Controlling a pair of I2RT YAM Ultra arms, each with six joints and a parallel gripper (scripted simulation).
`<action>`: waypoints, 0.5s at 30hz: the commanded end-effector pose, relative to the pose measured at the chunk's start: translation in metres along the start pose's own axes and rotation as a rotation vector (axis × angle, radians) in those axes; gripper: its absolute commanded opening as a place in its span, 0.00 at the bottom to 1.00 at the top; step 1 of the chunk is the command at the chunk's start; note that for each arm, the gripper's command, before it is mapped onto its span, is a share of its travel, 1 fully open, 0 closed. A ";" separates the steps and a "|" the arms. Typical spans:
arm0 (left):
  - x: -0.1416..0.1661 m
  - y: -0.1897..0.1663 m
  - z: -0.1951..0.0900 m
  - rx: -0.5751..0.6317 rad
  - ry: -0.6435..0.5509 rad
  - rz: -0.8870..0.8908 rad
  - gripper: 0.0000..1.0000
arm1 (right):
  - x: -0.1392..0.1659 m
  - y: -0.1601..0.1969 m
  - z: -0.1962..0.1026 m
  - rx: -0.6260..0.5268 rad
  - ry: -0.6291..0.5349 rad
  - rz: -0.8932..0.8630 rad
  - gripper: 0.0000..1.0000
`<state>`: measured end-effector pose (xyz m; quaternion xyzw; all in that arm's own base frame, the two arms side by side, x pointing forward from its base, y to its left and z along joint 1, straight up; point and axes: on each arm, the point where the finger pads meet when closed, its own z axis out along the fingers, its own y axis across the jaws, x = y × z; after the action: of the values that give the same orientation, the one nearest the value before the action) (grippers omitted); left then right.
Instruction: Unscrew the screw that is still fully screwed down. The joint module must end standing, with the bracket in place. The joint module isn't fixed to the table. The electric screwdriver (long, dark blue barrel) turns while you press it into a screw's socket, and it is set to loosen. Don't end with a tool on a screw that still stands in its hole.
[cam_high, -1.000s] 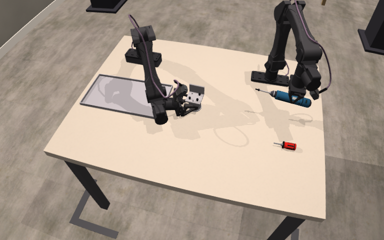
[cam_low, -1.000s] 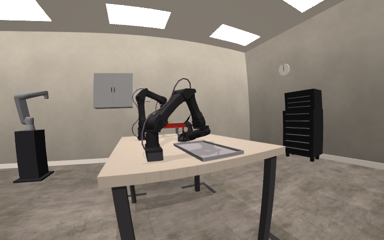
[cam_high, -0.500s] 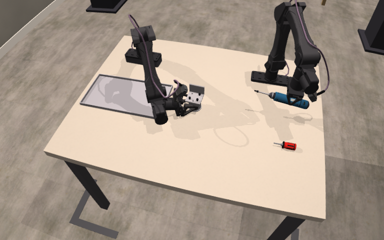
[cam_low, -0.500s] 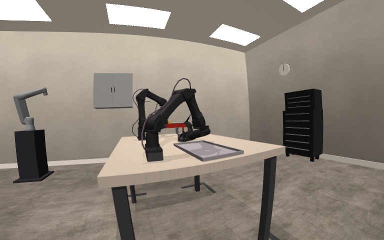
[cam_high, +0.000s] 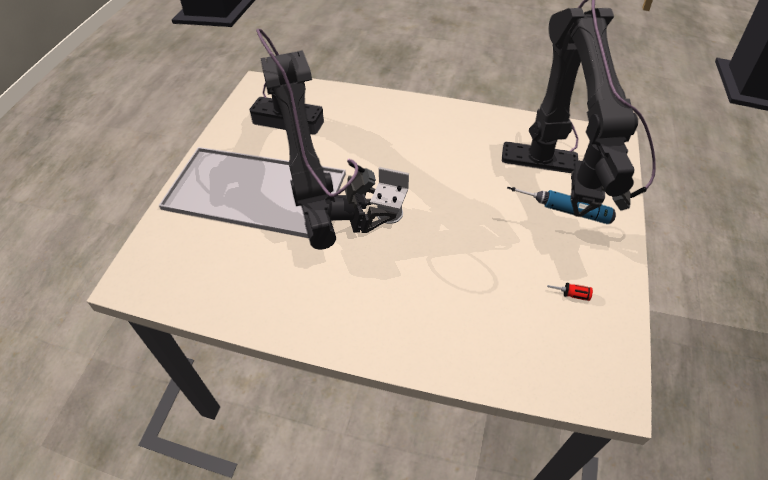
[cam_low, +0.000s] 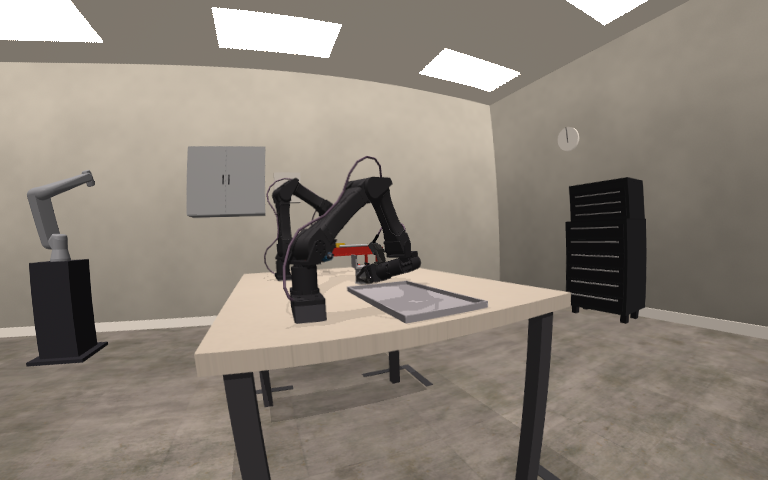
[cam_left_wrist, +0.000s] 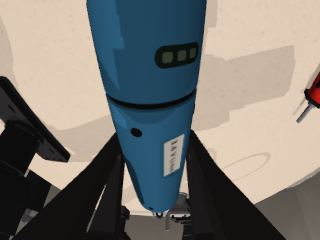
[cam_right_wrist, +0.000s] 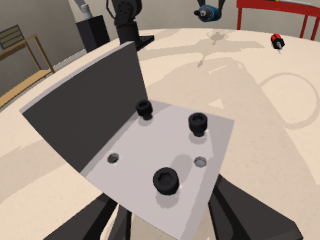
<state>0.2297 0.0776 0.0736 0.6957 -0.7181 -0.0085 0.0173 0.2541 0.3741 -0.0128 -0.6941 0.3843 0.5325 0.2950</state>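
Note:
The electric screwdriver (cam_high: 570, 205) has a dark blue barrel and hangs roughly level above the table's far right part, tip pointing towards the module. My left gripper (cam_high: 589, 209) is shut on its barrel, which fills the left wrist view (cam_left_wrist: 150, 94). The joint module (cam_high: 381, 217) stands next to the tray with the grey L-shaped bracket (cam_high: 391, 189) on it. My right gripper (cam_high: 370, 215) is shut on the module's dark body. In the right wrist view the bracket plate (cam_right_wrist: 143, 154) carries three black screws (cam_right_wrist: 166, 180) and two empty holes. The screwdriver is far from the screws.
A red hand screwdriver (cam_high: 577, 290) lies on the table near the right edge, in front of the left arm. A shallow grey tray (cam_high: 243, 189) lies partly beneath the right arm. Both arm bases stand at the table's far side.

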 end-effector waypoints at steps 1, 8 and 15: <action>-0.002 -0.010 0.005 0.029 -0.009 -0.003 0.42 | -0.012 -0.005 0.002 -0.009 -0.031 -0.026 0.59; -0.006 -0.021 -0.006 0.088 -0.030 -0.003 0.42 | -0.012 -0.005 0.002 -0.009 -0.031 -0.026 0.59; -0.001 -0.009 0.021 0.040 -0.013 -0.003 0.42 | -0.012 -0.005 0.002 -0.009 -0.031 -0.026 0.59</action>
<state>0.2319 0.0783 0.0524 0.6958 -0.7181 -0.0072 0.0147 0.2541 0.3741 -0.0128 -0.6941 0.3843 0.5325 0.2950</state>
